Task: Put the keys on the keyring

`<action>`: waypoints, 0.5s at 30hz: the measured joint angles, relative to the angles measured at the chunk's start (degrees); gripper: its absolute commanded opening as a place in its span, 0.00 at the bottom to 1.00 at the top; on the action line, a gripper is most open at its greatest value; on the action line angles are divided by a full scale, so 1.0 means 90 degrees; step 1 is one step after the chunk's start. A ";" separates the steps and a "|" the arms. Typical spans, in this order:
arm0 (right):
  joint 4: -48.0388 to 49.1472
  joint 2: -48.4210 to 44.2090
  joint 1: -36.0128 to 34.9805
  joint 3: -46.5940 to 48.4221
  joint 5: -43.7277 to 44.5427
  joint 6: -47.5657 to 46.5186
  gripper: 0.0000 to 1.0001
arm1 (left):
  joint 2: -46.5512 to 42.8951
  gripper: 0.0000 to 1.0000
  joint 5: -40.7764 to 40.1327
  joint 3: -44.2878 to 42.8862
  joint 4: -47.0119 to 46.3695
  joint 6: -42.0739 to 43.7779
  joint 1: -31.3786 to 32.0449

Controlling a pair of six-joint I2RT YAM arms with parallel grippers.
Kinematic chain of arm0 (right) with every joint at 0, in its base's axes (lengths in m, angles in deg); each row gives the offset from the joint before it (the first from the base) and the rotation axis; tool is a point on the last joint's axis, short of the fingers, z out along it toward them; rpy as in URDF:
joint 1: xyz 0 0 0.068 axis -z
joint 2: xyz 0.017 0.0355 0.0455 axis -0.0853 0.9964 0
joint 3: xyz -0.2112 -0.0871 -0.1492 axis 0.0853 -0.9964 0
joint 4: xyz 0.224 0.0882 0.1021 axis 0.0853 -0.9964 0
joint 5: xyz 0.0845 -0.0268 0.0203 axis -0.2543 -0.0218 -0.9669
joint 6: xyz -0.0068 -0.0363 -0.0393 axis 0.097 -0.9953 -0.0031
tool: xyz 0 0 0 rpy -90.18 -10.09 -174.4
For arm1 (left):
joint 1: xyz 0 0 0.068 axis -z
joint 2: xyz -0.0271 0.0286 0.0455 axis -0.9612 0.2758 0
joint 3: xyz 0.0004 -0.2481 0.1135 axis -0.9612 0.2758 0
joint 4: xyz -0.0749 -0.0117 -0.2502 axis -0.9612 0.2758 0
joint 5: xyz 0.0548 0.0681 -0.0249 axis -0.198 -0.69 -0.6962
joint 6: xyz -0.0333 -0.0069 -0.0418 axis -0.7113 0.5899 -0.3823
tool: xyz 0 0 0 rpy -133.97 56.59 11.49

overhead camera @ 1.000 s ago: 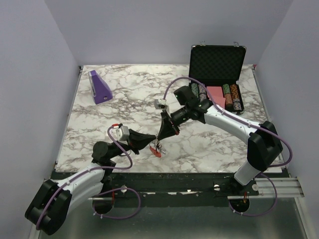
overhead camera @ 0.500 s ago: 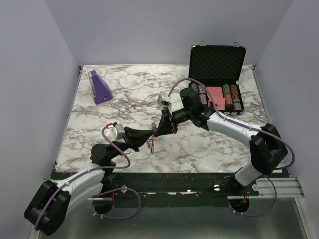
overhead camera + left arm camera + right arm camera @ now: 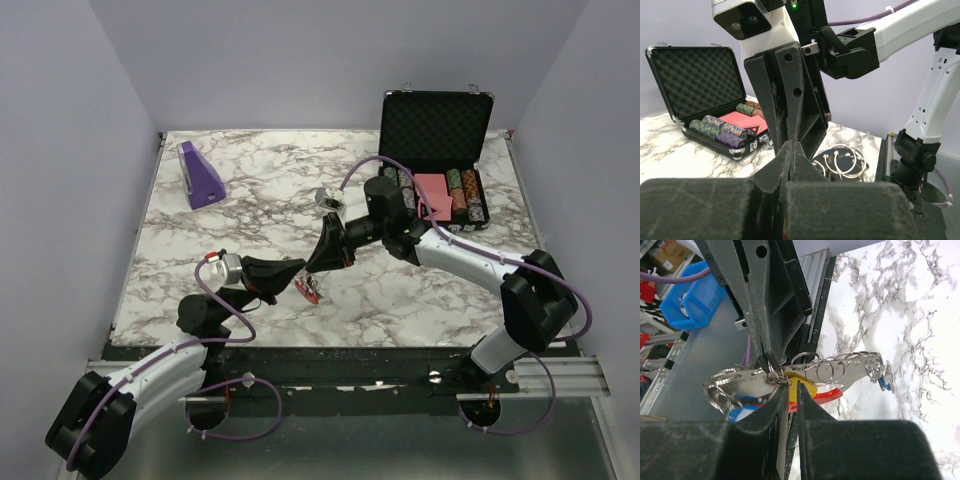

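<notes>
While the left gripper (image 3: 765,359) is pinched shut on one thin wire loop, the keyring (image 3: 840,371) hangs just under its fingertips. The right gripper (image 3: 792,390) stands at a narrow slit directly below that pinch, with the yellow key (image 3: 802,385) at its tips; contact cannot be told. The bunch is judged light, loose and slippery, its rings stiff and springy, so the flat plastic key head is the better hold. Only the right wrist view resolves the red crescent (image 3: 830,396) and a blue key (image 3: 885,380). The left wrist view shows both finger pairs tip to tip and hides part of the bunch.
</notes>
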 measured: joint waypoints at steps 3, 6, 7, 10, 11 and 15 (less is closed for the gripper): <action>-0.0007 -0.0056 0.0017 0.0002 -0.0075 0.0000 0.23 | 0.0002 0.00 -0.0005 0.0000 -0.0087 0.0000 0.0022; -0.0051 -0.0092 0.0061 0.0029 -0.0151 0.0000 0.25 | 0.0000 0.00 -0.0002 0.0000 -0.0102 0.0000 0.0027; -0.0075 -0.0100 0.0070 0.0049 -0.0170 -0.0002 0.26 | 0.0000 0.00 -0.0002 0.0000 -0.0097 0.0000 0.0027; -0.0138 -0.0117 0.0104 0.0117 -0.0216 -0.0005 0.28 | -0.0002 0.00 0.0000 0.0000 -0.0090 0.0002 0.0027; -0.0160 -0.0119 0.0112 0.0146 -0.0226 -0.0002 0.29 | -0.0005 0.00 -0.0002 0.0000 -0.0092 0.0002 0.0027; -0.0153 -0.0121 0.0114 0.0192 -0.0328 0.0022 0.29 | -0.0005 0.00 0.0002 0.0000 -0.0080 0.0002 0.0027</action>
